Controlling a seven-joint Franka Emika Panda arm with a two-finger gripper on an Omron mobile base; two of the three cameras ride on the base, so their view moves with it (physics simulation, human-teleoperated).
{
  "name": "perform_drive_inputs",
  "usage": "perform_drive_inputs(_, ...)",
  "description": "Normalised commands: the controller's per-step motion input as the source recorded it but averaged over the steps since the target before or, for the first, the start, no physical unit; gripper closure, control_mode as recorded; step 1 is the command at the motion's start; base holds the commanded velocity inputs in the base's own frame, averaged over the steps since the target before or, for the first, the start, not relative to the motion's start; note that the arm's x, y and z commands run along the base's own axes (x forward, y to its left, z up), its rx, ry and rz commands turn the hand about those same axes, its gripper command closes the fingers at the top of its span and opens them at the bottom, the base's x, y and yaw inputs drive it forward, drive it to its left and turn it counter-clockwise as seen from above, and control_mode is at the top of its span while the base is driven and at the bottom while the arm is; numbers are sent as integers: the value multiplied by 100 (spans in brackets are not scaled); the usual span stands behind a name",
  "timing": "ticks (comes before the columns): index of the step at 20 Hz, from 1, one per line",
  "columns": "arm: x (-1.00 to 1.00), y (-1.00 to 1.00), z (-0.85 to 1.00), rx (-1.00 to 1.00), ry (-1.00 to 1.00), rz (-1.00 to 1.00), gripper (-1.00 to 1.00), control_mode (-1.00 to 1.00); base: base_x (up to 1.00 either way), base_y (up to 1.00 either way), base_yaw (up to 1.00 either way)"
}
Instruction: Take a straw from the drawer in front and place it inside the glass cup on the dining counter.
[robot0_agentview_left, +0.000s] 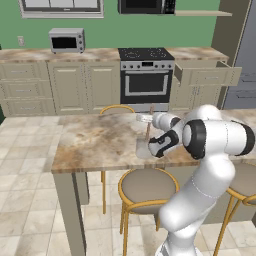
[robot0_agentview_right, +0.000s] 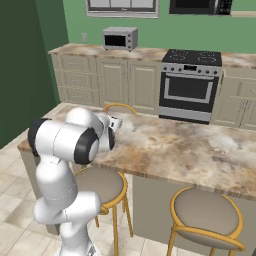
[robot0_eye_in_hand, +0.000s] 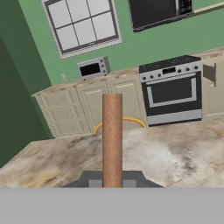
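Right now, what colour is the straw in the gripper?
Reddish-brown, plain; the straw shows best in the hand view.

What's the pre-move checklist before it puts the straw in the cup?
1. Straw gripped: ok, gripper shut on it, straw upright.
2. Glass cup on dining counter: ok, standing near the front edge.
3. Straw lined up over cup: cannot tell; in the left base view it rises just above the cup, but the forearm hides the rim.
4. Straw tip already inside cup: cannot tell.
5. Drawer shut: not ok, it hangs open right of the stove.
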Motion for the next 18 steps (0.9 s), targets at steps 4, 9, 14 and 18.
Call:
perform_drive_inputs(4,7,1,-16,0,0,0,100,-100,0,0,0)
perform_drive_inputs(9,5,1,-11,0,0,0,100,-100,0,0,0)
perform_drive_inputs(14,1,3,-10,0,0,0,100,-100,0,0,0)
perform_drive_inputs(18,0,7,-10,-1,0,0,100,-100,0,0,0)
